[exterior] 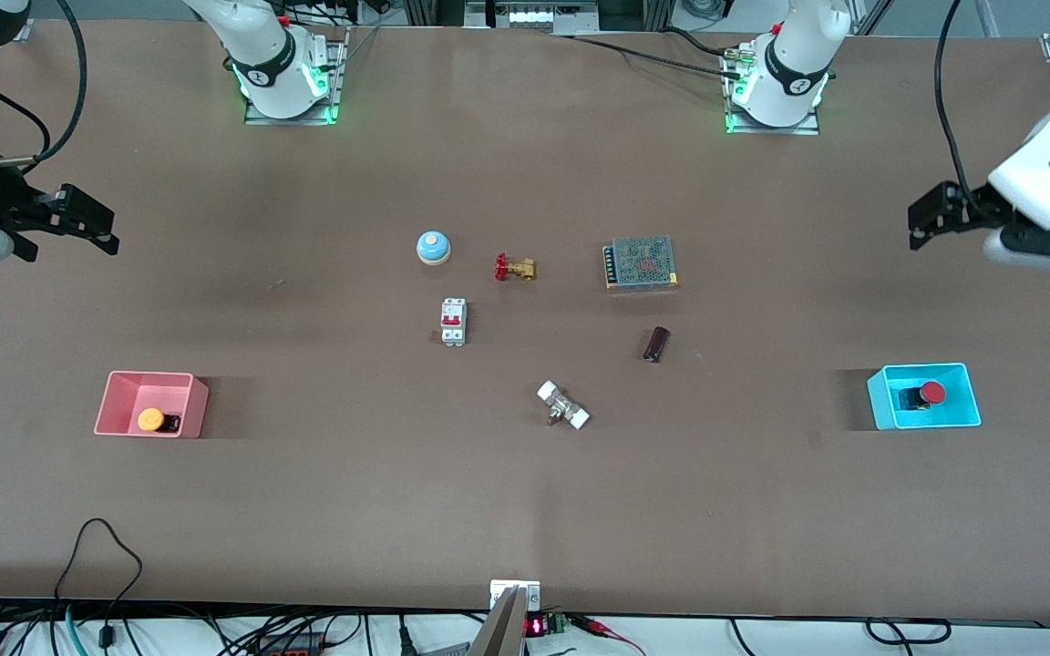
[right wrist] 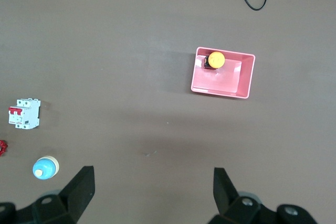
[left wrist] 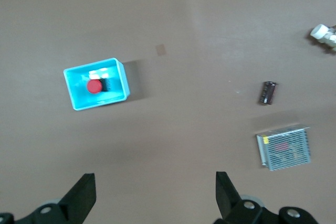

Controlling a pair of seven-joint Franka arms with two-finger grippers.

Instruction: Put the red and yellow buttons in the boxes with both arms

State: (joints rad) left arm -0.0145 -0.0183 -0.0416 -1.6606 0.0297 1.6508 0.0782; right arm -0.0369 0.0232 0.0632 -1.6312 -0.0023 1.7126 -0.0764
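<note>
The orange-yellow button [exterior: 152,420] lies in the pink box [exterior: 124,402] toward the right arm's end of the table; both show in the right wrist view [right wrist: 216,60] [right wrist: 245,80]. The red button [exterior: 930,394] lies in the cyan box [exterior: 966,401] toward the left arm's end; both show in the left wrist view [left wrist: 95,85] [left wrist: 122,80]. My right gripper [exterior: 83,223] is open and empty, raised over bare table. My left gripper [exterior: 931,214] is open and empty, raised over bare table. Their open tips show in the wrist views [right wrist: 153,188] [left wrist: 156,192].
In the middle of the table lie a blue-domed bell [exterior: 433,247], a brass valve with red handle [exterior: 514,268], a white breaker [exterior: 453,322], a meshed power supply [exterior: 641,263], a dark cylinder [exterior: 656,344] and a white-capped fitting [exterior: 562,405].
</note>
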